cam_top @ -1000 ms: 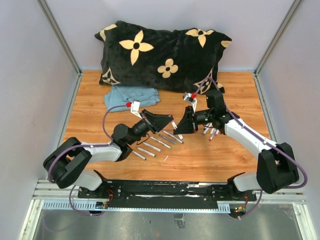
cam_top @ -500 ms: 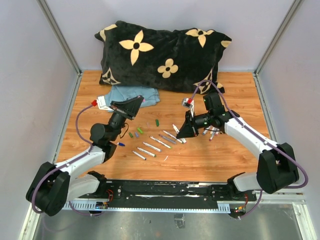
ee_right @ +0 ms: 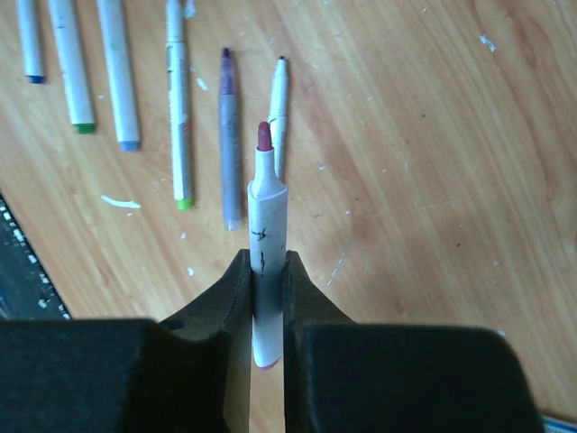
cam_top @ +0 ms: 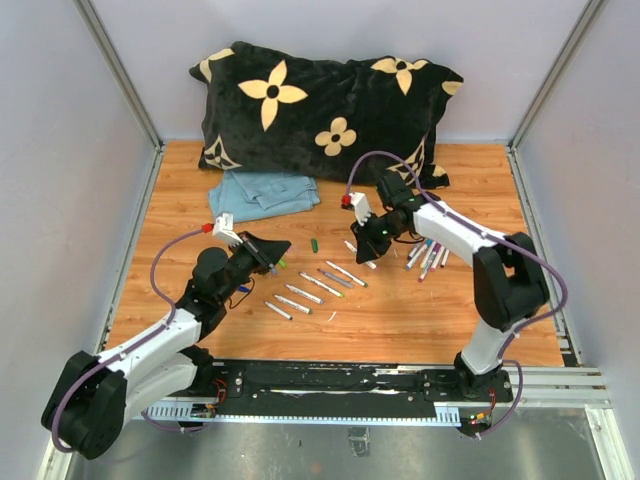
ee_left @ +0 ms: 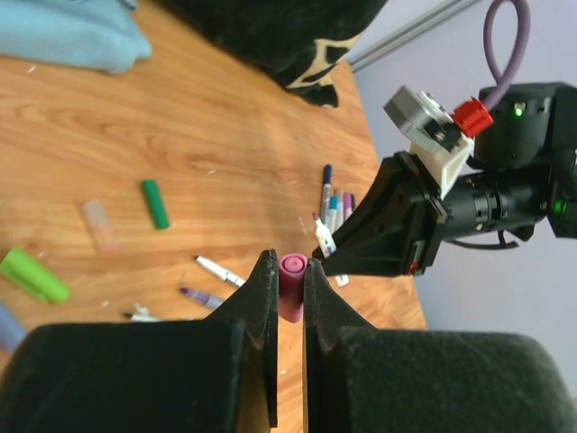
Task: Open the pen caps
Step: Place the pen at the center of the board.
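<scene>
Cap [ee_left: 290, 290], pink, stubby, tight in left end effector [ee_left: 289, 263]; uncapped red-tipped pen [ee_right: 268, 203] in right end effector [ee_right: 266, 258].

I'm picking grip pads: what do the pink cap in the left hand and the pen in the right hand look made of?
The pink cap, pinched in the left hand, looks like smooth plastic: even colour, soft sheen. The pen in the right hand seems matte white plastic with dark scuffs; its reddish tip may be felt.

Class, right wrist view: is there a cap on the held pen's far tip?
No, the pen in the right gripper shows a bare reddish tip.
</scene>
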{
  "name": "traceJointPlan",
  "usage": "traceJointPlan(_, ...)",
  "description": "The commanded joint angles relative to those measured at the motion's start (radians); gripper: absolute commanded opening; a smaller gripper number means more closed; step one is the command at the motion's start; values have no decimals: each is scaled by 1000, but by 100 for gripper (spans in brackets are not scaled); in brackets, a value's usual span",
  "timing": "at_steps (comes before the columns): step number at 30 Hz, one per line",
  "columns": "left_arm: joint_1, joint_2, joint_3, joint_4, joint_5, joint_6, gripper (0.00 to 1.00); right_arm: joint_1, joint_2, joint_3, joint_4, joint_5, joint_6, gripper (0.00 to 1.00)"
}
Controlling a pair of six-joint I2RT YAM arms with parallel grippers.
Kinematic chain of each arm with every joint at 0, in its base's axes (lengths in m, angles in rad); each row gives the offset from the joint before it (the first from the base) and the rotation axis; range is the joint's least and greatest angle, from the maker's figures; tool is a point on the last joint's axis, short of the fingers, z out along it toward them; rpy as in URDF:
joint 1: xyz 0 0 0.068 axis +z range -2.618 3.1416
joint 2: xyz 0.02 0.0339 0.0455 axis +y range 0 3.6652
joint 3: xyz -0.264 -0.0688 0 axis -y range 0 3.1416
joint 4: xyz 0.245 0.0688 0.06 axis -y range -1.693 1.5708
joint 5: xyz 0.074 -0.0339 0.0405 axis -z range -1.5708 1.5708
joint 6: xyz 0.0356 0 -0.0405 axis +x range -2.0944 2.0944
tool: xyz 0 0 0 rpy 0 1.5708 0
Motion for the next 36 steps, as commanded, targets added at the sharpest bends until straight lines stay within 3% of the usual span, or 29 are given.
traceJointPlan(1, 6, -72, -38, -140, -41, 13, 0, 52, 112, 117, -129, 115, -37, 11)
traceJointPlan(7, 6, -147, -90, -152, -50, 0, 0, 66, 237, 198, -160, 159, -13, 13)
traceJointPlan(16, 6, -190, -109, -127, -41, -11, 0, 94, 288, 199, -160, 207, -6, 19)
traceJointPlan(36, 6, -175, -139, -28, 36, -61, 0, 96, 236, 168, -145, 223, -12, 35)
